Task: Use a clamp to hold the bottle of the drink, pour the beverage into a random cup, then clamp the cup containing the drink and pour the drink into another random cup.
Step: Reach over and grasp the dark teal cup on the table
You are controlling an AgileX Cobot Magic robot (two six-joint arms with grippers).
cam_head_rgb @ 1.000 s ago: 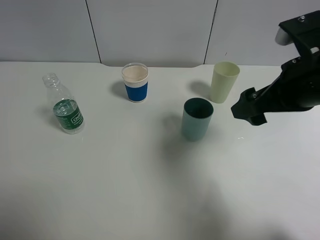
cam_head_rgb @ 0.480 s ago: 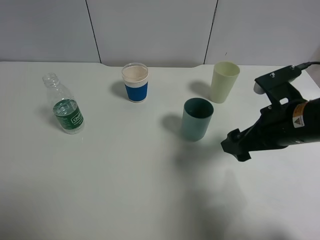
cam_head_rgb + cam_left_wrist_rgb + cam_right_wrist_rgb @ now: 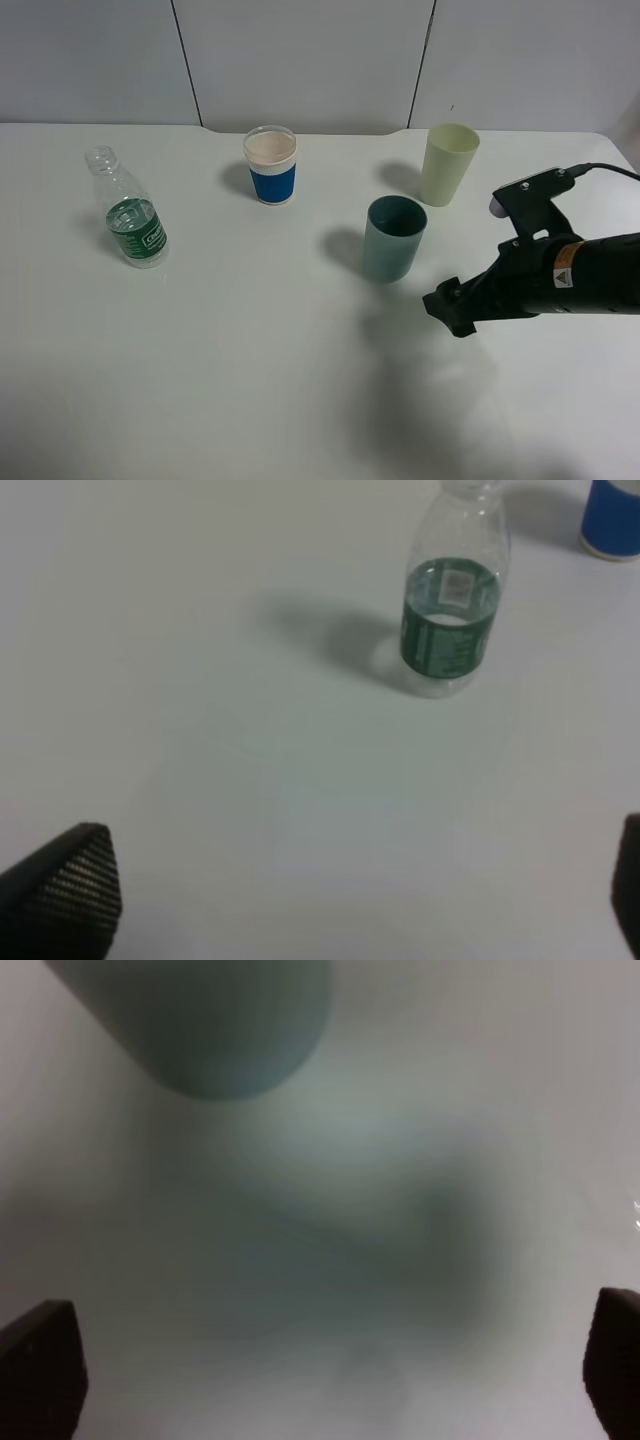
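A: Where is the bottle on your high view?
B: I have the bottle of the drink (image 3: 130, 215) upright at the left of the frame, on the bench (image 3: 250, 390). It has no cap and a green label around its body, and it stands well apart from every cup.
A: And the cups?
B: The white cup with the blue band (image 3: 271, 166) sits upper centre. The teal tumbler (image 3: 393, 240) is right of centre. The pale yellow-green cup (image 3: 448, 163) is near it, up and to the right, and they don't touch.
A: Your right pincer?
B: The right pincer (image 3: 450, 310) hangs low over the bench, lower right of the teal tumbler, near it but clear of it. My right wrist view has the two fingertips (image 3: 35, 1375) at opposite edges, so it is spread wide and empty. The tumbler's base is a blur ahead.
A: The left one?
B: The left pincer (image 3: 345, 890) is outside the high view. My left wrist view shows its tips far apart with nothing between them, and the bottle stands well ahead of them.
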